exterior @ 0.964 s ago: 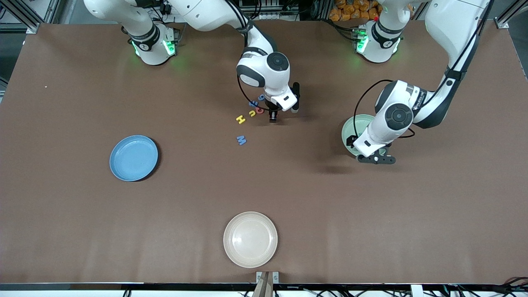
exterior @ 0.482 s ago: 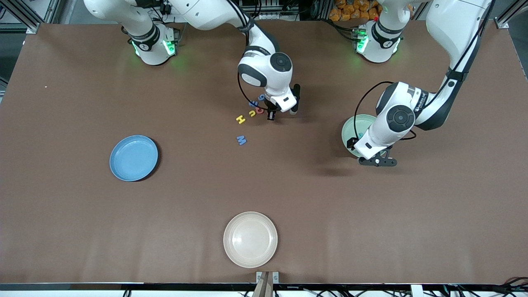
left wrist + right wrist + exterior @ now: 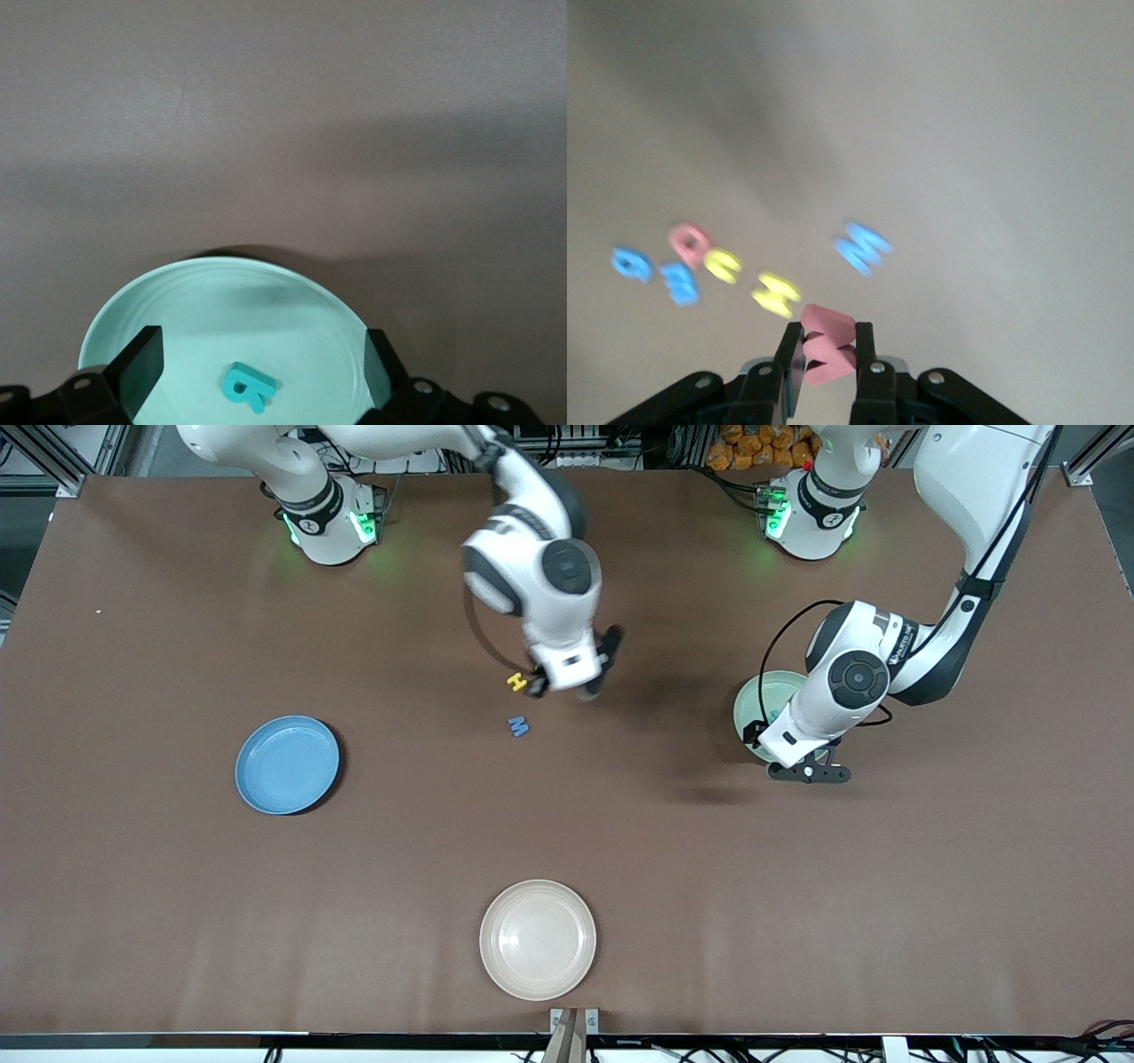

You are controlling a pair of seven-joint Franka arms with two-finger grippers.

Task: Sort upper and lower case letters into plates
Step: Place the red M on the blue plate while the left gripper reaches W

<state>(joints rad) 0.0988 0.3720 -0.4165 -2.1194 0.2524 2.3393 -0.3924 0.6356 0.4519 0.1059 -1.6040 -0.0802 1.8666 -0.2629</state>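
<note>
1. Nearest the front camera sits the cream-white plate [image 3: 538, 940] with nothing in it. It plays no part in the sorting.
2. Farther in, toward the right arm's end, the blue plate [image 3: 287, 764] holds no letters yet.
3. Toward the left arm's end, the left gripper [image 3: 808, 771] waits over the edge of the mint green plate [image 3: 204, 305], its fingers spread wide and holding nothing. A teal letter [image 3: 247, 387] already lies in that plate.
4. The change is at mid-table: the right gripper [image 3: 827, 354] was down among the letters a second ago with its fingers closing. It has now risen clear and swung toward the blue plate, clamped on a red letter [image 3: 826, 343].
5. That letter looks like a W or M, though the blur leaves me unsure. One pick is made; it still needs carrying to a plate.
6. Left on the table are a blue M [image 3: 518, 726], a yellow H [image 3: 516, 682], and, in the right wrist view, a yellow letter [image 3: 722, 266], a red one [image 3: 689, 241] and two blue ones [image 3: 633, 263].
7. The table [image 3: 177, 912] is a plain brown mat, with the arm bases glowing green along its edge.
</note>
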